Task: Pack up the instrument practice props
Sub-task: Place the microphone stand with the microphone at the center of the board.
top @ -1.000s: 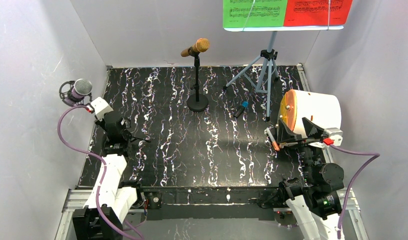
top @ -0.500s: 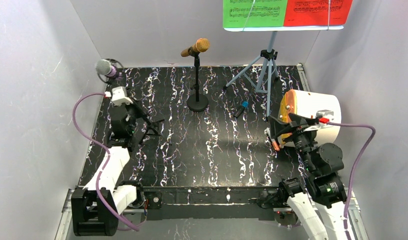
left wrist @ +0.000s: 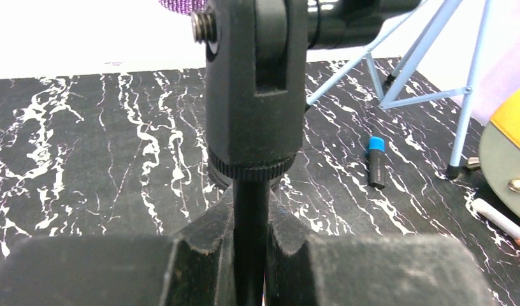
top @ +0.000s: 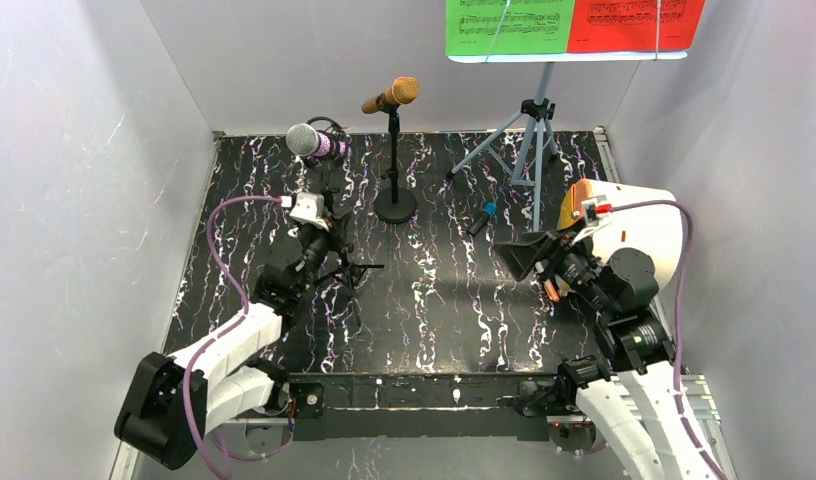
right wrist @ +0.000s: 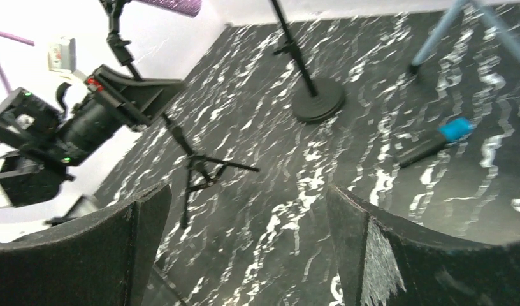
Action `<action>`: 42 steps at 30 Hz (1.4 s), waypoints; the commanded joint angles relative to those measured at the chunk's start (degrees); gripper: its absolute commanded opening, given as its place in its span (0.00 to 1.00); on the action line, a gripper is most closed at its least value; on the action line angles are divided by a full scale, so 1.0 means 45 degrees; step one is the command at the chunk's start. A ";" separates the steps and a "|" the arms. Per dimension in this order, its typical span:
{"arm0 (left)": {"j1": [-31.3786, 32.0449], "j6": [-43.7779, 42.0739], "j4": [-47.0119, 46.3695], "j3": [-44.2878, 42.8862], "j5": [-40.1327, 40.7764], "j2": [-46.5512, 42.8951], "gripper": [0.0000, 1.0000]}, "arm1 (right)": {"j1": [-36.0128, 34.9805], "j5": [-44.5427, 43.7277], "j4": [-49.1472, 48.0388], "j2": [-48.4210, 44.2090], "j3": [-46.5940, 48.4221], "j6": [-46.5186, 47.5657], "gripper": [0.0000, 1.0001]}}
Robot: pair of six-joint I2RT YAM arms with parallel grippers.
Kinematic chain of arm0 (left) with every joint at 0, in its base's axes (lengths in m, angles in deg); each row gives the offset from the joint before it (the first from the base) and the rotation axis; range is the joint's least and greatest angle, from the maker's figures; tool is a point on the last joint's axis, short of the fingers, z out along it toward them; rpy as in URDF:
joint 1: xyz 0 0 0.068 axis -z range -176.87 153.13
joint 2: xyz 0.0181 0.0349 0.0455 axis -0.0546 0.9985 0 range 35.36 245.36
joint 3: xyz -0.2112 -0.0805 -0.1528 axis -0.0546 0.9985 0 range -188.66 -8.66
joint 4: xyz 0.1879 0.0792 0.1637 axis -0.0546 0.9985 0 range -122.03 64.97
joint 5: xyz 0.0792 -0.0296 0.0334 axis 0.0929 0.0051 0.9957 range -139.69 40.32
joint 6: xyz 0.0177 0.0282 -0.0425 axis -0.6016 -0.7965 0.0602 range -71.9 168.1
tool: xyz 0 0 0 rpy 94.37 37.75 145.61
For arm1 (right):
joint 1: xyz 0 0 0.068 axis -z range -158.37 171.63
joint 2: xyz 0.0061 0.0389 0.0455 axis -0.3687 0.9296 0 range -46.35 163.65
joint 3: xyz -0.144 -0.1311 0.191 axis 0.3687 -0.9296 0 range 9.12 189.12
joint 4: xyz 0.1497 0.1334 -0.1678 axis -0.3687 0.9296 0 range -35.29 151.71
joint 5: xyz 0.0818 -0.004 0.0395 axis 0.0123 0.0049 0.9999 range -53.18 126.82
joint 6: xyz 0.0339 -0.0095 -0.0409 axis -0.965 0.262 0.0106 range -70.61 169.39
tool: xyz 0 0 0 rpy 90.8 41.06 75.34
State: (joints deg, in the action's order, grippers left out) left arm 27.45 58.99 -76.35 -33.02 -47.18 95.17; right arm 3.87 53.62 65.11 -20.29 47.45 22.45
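The left pincer (left wrist: pixel 251 242) is pinched on the stem of a thin black mic mount (left wrist: pixel 252 197), just under its clip; the purple glitter microphone (top: pixel 314 142) sits above the pads, the tripod feet below. Light but top-heavy, I judge; a hold high on the stiff, slick stem suits. The right pincer (top: pixel 532 256) is spread wide, empty.

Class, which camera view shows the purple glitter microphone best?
Top external: it shows the purple glitter microphone with both silver head and purple body. The left wrist view catches only a purple sliver above the black mount; the right wrist view, just a purple edge at its top.
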 commanded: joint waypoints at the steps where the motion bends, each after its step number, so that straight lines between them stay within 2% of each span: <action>1: 0.0992 0.0021 -0.2333 0.0375 0.0269 -0.0513 0.00 | -0.0097 0.2525 -0.2038 0.1103 -0.0428 -0.1631 0.99; 4: 0.1568 -0.0194 -0.2662 0.0531 0.0646 -0.0617 0.00 | -0.0167 0.3776 -0.3166 0.2237 -0.0488 -0.2359 0.99; 6: 0.1984 -0.0343 -0.3213 0.0724 0.1073 -0.0450 0.00 | -0.0482 0.3898 -0.3716 0.2842 -0.0480 -0.2553 0.99; 14: 0.4064 -0.1309 -0.5932 0.1123 0.3283 0.1457 0.00 | -0.3916 0.1862 -0.5443 0.6351 -0.0001 -0.1907 0.98; 18: 0.4591 -0.1267 -0.7614 0.0901 0.3937 0.2787 0.00 | -0.4067 0.1906 -0.6800 0.7761 -0.0048 -0.2116 0.95; 22: 0.5541 -0.1745 -0.8881 0.0666 0.5069 0.4154 0.00 | -0.4082 0.2108 -0.7274 0.8965 0.0272 -0.2026 0.93; 28: 0.5868 -0.1168 -0.9182 0.0896 0.5100 0.4742 0.00 | -0.4094 0.2841 -0.8121 1.0427 0.0334 -0.2060 0.91; 31: 0.5884 -0.0973 -0.9147 0.1190 0.4893 0.4643 0.03 | -0.4093 0.3490 -0.8681 1.1032 0.0350 -0.2085 0.88; 42: 0.5905 -0.0553 -0.8967 0.1811 0.3680 0.4823 0.23 | -0.4503 0.4631 -0.9840 1.2156 0.0359 -0.2314 0.83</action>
State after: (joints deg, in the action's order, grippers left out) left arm 53.63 53.44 -118.01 -26.75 -29.87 116.32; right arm -15.34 72.00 25.90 34.42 46.94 12.03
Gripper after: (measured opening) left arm 0.186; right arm 0.833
